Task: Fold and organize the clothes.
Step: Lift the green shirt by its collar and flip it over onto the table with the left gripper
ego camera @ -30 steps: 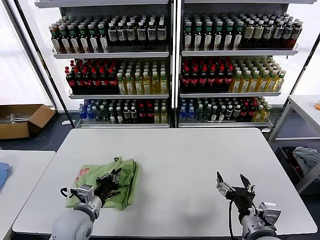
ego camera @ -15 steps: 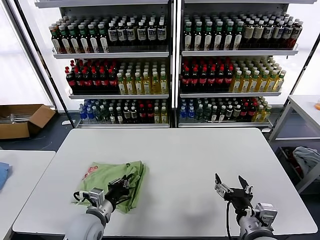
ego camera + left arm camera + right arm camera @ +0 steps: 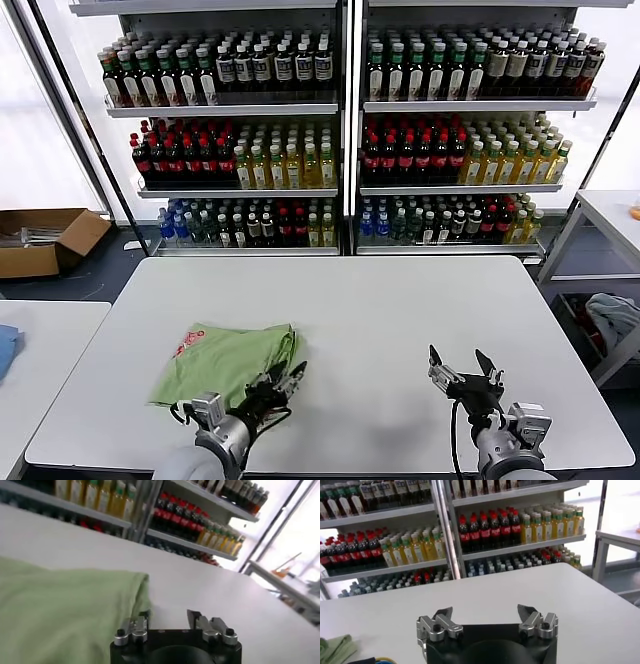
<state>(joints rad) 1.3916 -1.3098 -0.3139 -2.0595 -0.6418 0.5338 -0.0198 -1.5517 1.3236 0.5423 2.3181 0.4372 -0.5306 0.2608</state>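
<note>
A folded green shirt (image 3: 228, 362) lies on the left part of the white table (image 3: 400, 320), a bit of red print showing at its far-left corner. The left gripper (image 3: 285, 381) sits low at the shirt's near-right edge with its fingers spread and holding nothing; it seems just clear of the cloth. The right gripper (image 3: 464, 371) hovers over bare table well to the right, fingers wide apart. Bottle shelves (image 3: 340, 130) stand behind.
</note>
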